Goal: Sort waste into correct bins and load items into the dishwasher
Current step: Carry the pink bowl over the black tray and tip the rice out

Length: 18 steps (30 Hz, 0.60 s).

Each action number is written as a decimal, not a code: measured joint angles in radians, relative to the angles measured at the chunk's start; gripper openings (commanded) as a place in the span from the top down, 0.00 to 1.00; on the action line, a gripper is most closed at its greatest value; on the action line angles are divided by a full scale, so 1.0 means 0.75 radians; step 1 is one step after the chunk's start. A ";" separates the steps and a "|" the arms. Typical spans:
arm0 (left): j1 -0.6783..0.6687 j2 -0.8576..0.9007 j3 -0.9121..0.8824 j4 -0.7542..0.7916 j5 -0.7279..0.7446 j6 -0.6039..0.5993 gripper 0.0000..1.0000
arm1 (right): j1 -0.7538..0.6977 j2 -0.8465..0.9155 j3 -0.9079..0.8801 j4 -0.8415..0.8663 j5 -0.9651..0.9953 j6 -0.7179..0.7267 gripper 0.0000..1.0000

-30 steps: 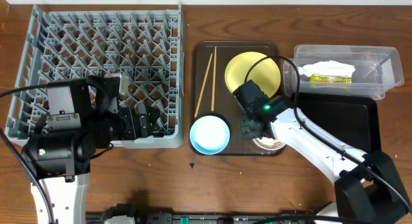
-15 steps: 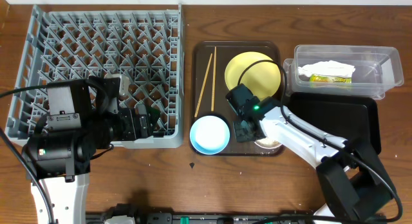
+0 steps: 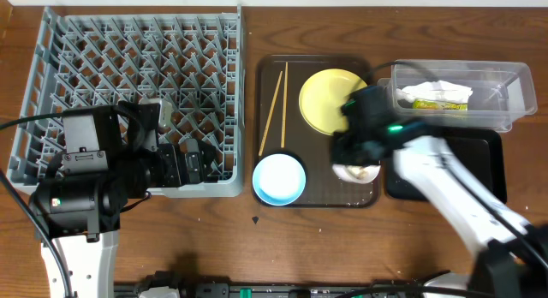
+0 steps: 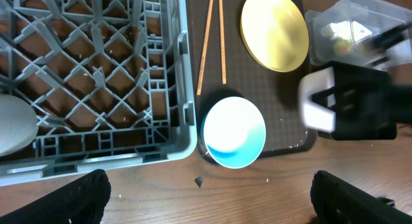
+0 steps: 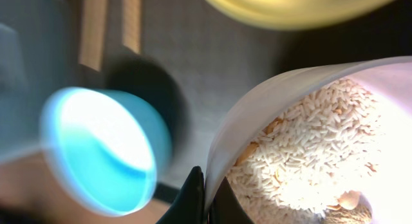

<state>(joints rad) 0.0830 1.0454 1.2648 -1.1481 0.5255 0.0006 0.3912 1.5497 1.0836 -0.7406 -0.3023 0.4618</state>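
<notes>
My right gripper (image 5: 206, 185) is shut on the rim of the white bowl (image 5: 309, 134), which holds whitish rice scraps (image 5: 302, 147). In the overhead view this bowl (image 3: 360, 171) is over the near right corner of the brown serving tray (image 3: 317, 75), under my right gripper (image 3: 345, 154). The light blue bowl (image 3: 279, 179), yellow plate (image 3: 325, 101) and chopsticks (image 3: 274, 105) lie on that tray. The napkin (image 3: 441, 90) and wrapper (image 3: 438, 104) lie in the clear tub (image 3: 505, 97). My left gripper (image 4: 207, 201) hangs open and empty over the grey rack (image 3: 128, 84).
The glossy black tray (image 3: 467, 161) lies right of the serving tray, in front of the clear tub. A small dark crumb (image 3: 255, 219) sits on the table near the blue bowl. My right arm (image 3: 462, 195) crosses above the black tray.
My right gripper has shut on the white bowl's rim and risen a little with it. The left gripper's jaws have spread a little wider; that arm has stayed put.
</notes>
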 measured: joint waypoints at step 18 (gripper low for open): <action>0.000 0.000 0.000 0.000 0.000 0.000 0.00 | -0.924 -0.092 -0.076 -0.048 -0.824 -0.434 0.99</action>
<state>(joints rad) 0.0830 1.0454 1.2648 -1.1481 0.5255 0.0006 -0.3019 1.4811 1.0264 -0.7769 -0.9207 0.1364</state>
